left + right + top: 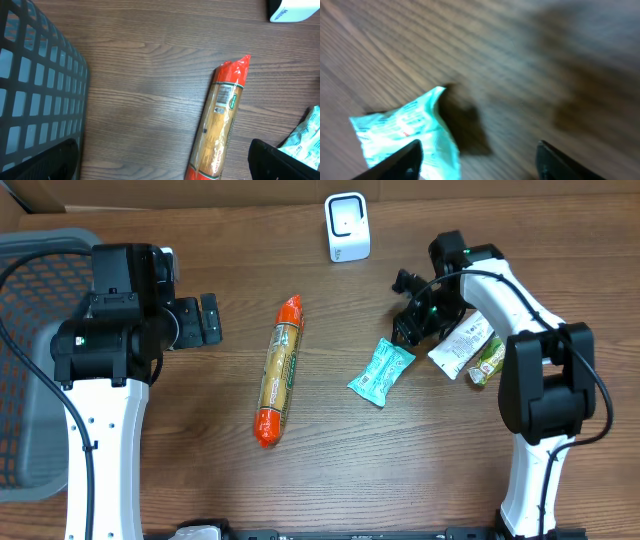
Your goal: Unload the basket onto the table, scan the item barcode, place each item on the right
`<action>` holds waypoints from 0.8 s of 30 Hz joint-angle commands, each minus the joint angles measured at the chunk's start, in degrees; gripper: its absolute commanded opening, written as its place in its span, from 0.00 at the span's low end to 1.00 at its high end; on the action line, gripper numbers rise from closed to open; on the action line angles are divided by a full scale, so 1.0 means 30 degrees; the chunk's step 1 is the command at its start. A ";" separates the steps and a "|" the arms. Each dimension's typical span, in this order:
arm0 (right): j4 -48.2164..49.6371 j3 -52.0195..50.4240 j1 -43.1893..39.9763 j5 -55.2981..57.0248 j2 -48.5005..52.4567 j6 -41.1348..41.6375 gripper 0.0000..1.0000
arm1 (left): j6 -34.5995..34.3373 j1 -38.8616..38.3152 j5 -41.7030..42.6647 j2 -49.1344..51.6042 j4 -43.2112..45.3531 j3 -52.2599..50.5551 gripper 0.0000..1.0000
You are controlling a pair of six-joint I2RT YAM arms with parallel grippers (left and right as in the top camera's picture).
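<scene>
Overhead, a crinkled teal packet (381,371) lies flat beside the right hand (403,332), jaws parted, empty.

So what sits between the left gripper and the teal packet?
The long orange-ended package lies between the left gripper and the teal packet; the overhead view shows it.

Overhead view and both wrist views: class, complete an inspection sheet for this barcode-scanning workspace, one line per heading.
Surface: wooden table, no spills seen.
Job's things: white scanner at the far edge; orange-ended packet flat mid-table, barcode label up; teal packet, white packet and green packet near the right arm.
Clutter: nothing seen.
Grippers: left gripper open, empty; right gripper open, beside the teal packet, holding nothing.
Cables: left cable arcs over the basket; right cable loops along the right arm.
Surroundings: grey basket at the table's left.
</scene>
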 commanded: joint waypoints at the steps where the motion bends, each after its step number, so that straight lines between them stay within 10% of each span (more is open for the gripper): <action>1: -0.0437 0.0197 0.0175 -0.1457 0.0903 -0.0423 0.62 | 0.0503 -0.0044 -0.0109 0.0058 0.0073 0.0335 1.00; 11: -0.4728 0.0204 0.0248 -0.4357 0.1253 0.1457 0.59 | 0.0503 -0.0044 -0.0109 0.0058 0.0073 0.0335 1.00; 24: -0.2164 0.0197 0.1246 -0.4320 0.1260 0.6681 0.66 | 0.0503 -0.0044 -0.0109 0.0058 0.0073 0.0335 1.00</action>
